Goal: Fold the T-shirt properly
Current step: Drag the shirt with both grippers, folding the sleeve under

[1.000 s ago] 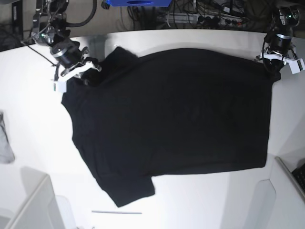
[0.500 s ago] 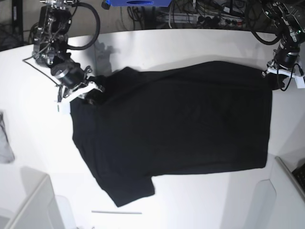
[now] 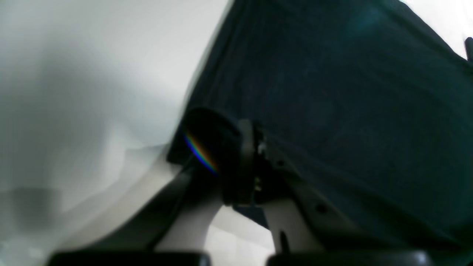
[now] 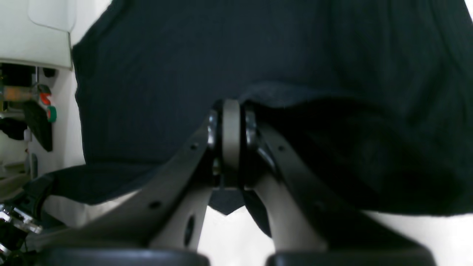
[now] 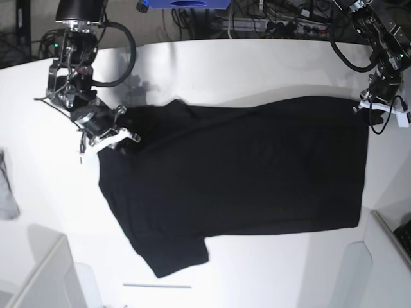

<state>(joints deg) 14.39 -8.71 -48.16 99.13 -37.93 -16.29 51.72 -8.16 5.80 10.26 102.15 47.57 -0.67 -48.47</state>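
The right claw is clenched on a fold of the large black short-sleeved cloth T-shirt, its two dark fingers pressed together with the fabric edge bunched against their tips; in the base view this claw sits at the shirt's upper corner on that view's left, near the sleeve. The left claw is likewise clenched, its fingers closed on the edge of the same dark cloth, which drapes away from it up and to the right in the left wrist view; in the base view it holds the opposite upper corner on that view's right. Between the two claws the shirt's upper edge runs roughly straight, and the rest of the garment lies spread flat on the white counter, plain side up, with one short sleeve pointing toward the near edge. The cloth between the grasped corners shows soft wrinkles in both wrist views. A small grey cloth lies at the counter's far left edge, well apart from the shirt. A thin pale rod lies on the counter just below the near sleeve. Cables and a blue box sit beyond the counter's far edge.
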